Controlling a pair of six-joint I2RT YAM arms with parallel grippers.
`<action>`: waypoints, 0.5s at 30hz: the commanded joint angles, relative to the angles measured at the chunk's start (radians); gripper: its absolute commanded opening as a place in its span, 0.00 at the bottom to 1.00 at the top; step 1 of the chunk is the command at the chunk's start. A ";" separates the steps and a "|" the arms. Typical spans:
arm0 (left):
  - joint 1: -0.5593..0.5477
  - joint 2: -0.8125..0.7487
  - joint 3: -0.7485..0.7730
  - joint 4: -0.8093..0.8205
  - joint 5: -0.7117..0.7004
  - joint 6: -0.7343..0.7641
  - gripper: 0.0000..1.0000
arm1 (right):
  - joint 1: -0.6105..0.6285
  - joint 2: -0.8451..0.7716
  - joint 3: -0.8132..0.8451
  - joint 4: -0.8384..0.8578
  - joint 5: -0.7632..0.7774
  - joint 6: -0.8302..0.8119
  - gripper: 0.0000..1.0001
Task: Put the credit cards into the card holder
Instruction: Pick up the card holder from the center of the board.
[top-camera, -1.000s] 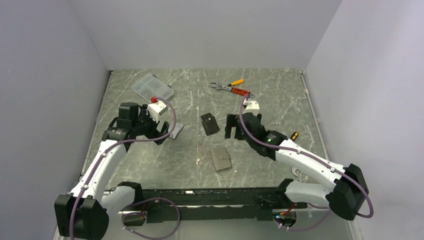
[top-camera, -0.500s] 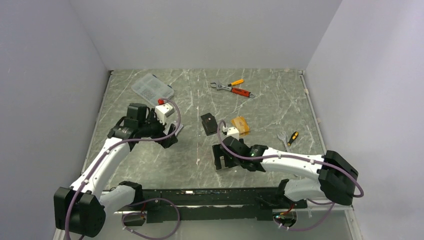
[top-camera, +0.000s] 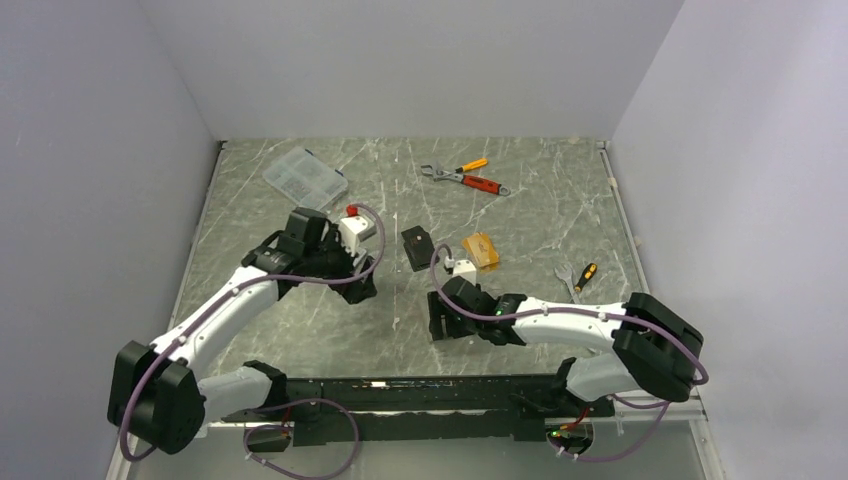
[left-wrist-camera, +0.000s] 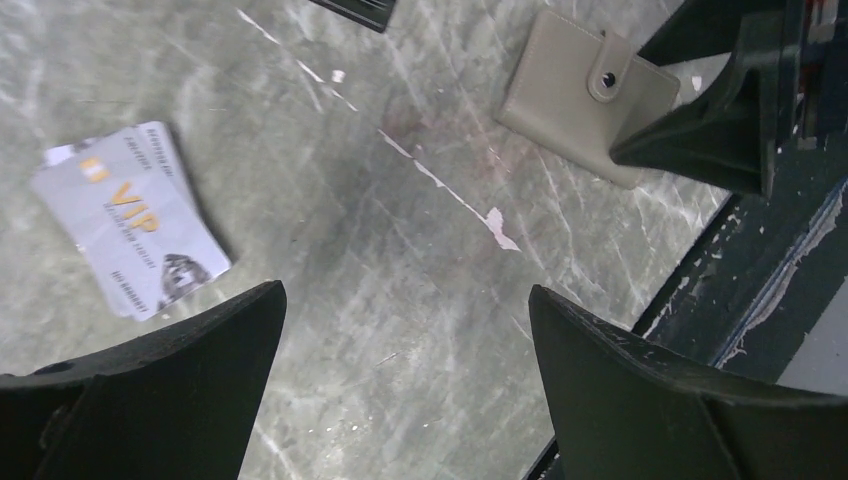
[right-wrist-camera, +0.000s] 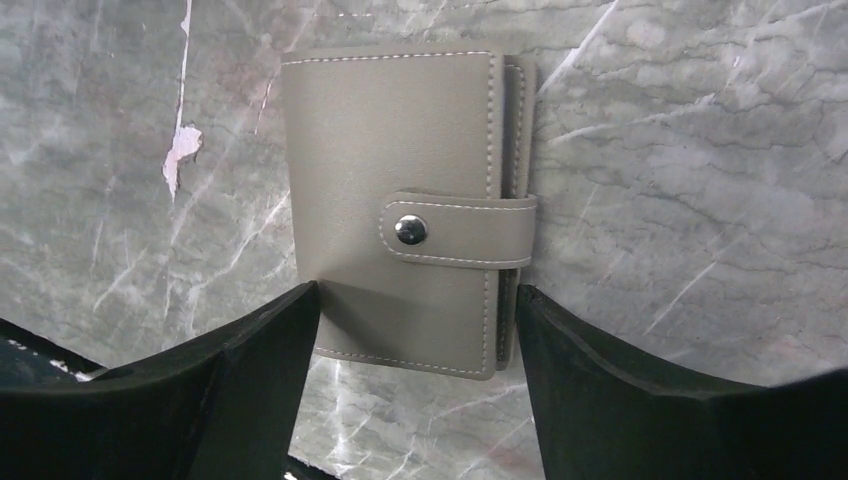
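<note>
The taupe card holder (right-wrist-camera: 400, 250) lies flat and snapped closed on the marble table. My right gripper (right-wrist-camera: 418, 300) (top-camera: 440, 322) stands over it, a fingertip against each side edge, and it is still closing on the holder. In the left wrist view the card holder (left-wrist-camera: 585, 95) lies at the upper right. My left gripper (left-wrist-camera: 405, 300) (top-camera: 357, 287) hangs open above bare table. Silvery-grey VIP credit cards (left-wrist-camera: 130, 235) lie stacked just left of it. A black card (top-camera: 418, 246) and an orange-gold card (top-camera: 480, 250) rest mid-table.
A clear plastic compartment box (top-camera: 305, 175) sits at the back left. An orange-handled wrench and pliers (top-camera: 465, 178) lie at the back centre. A small wrench and screwdriver (top-camera: 577, 275) lie at the right. Grey walls enclose three sides.
My right gripper came down from the orange card to the card holder and its jaws narrowed onto it. My left gripper moved right, toward the table's middle.
</note>
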 joint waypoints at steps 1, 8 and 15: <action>-0.046 0.060 0.013 0.044 -0.013 -0.045 0.99 | -0.032 -0.025 -0.074 0.057 -0.038 0.042 0.70; -0.083 0.164 0.040 0.088 0.043 -0.098 0.99 | -0.121 -0.078 -0.203 0.177 -0.124 0.070 0.28; -0.105 0.245 0.057 0.141 0.132 -0.128 0.99 | -0.165 -0.199 -0.269 0.297 -0.218 -0.002 0.00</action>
